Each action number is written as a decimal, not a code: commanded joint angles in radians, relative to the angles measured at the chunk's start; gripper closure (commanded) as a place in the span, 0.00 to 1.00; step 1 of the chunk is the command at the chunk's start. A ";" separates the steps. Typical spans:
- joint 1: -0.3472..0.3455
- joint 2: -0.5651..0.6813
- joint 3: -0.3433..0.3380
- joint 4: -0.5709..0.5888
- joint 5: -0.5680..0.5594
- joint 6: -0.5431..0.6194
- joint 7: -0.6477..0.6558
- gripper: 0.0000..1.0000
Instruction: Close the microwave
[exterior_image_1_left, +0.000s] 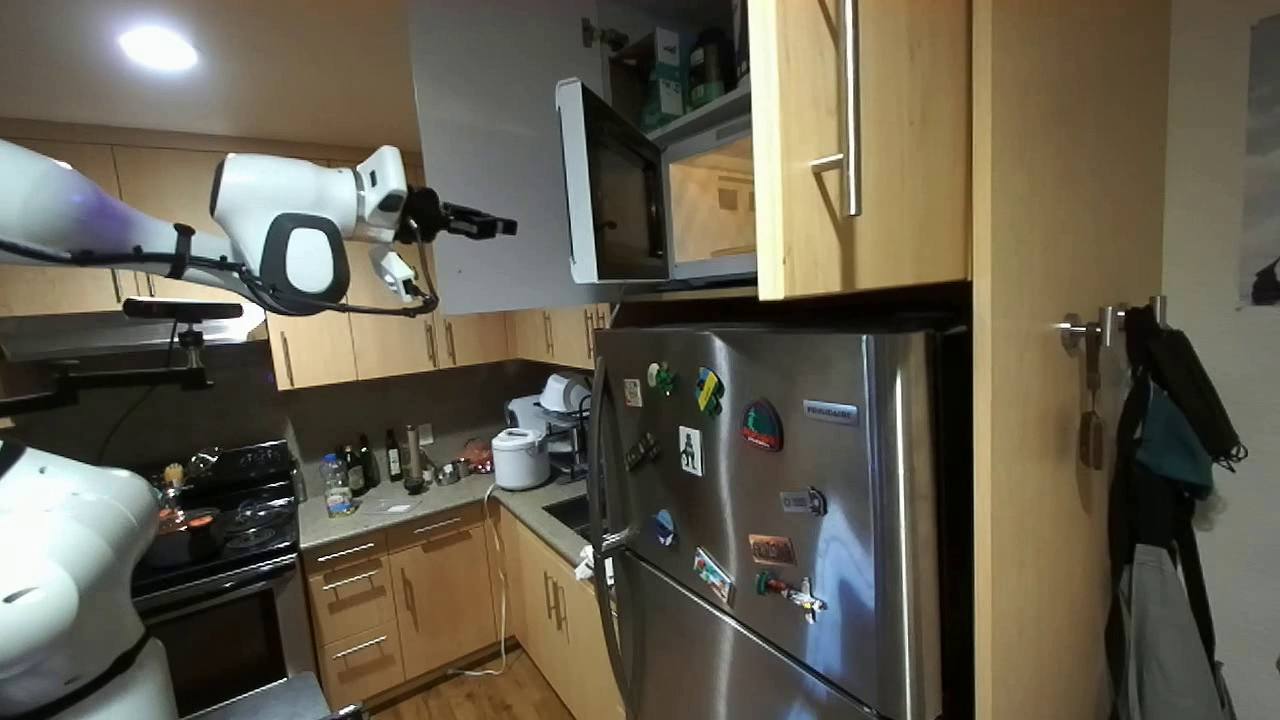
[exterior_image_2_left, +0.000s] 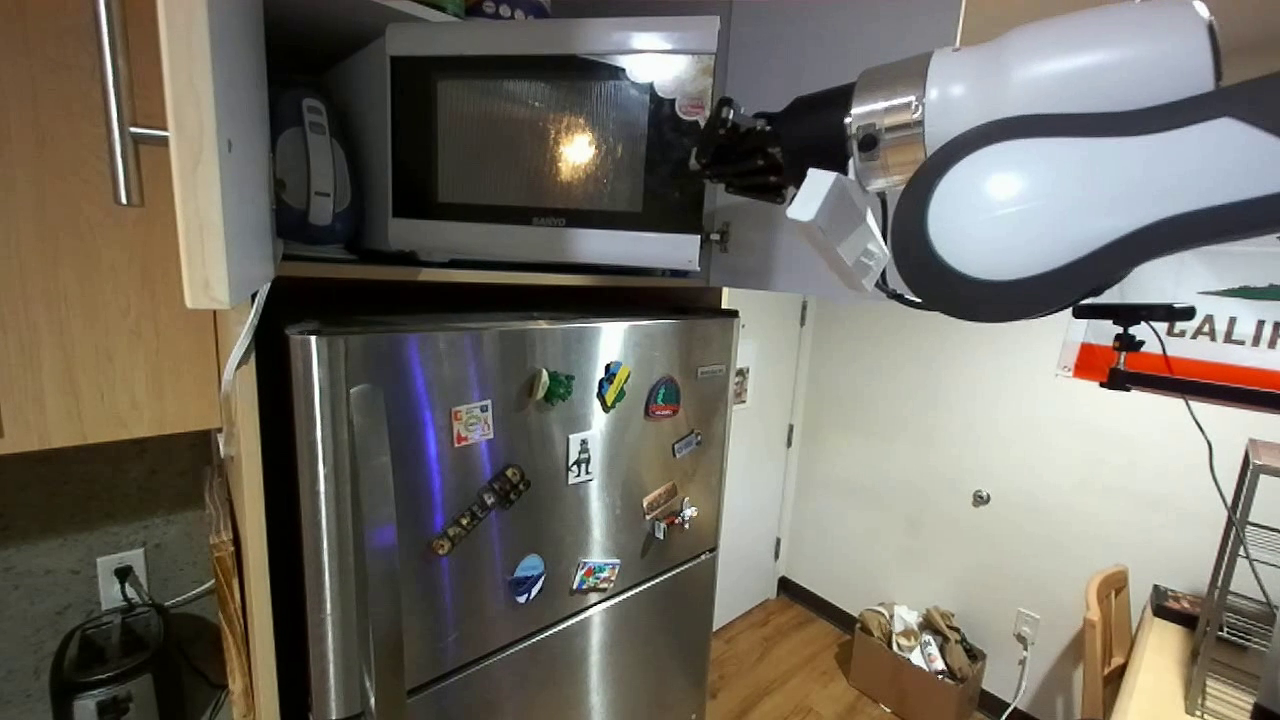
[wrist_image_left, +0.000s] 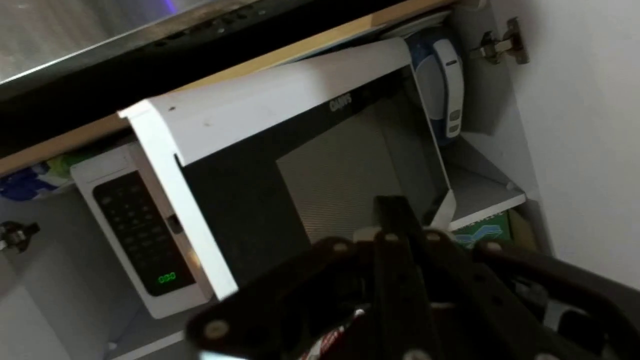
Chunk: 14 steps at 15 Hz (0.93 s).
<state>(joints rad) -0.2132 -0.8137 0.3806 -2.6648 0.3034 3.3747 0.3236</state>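
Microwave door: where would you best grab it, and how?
Probably by pinching the free edge of the microwave door, coming from the side with the control panel: the door stands open, so that narrow edge juts clear, with space behind.

In an exterior view, slanting past the near-right refrigerator (exterior_image_1_left: 742, 505) to the far-left stove (exterior_image_1_left: 222, 635), in an exterior view, the microwave (exterior_image_2_left: 545, 135) nearly head-on, wall (exterior_image_2_left: 900, 420) far right, refrigerator and microwave in both exterior views, wrist view close on the microwave, tilted, upside down
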 joint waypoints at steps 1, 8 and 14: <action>-0.103 0.049 0.060 0.036 0.026 0.044 0.023 0.97; -0.280 0.107 0.155 0.086 0.034 0.035 0.046 0.97; -0.422 0.152 0.220 0.145 0.033 0.015 0.071 0.97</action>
<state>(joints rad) -0.5651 -0.7003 0.5576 -2.5698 0.3188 3.3838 0.3718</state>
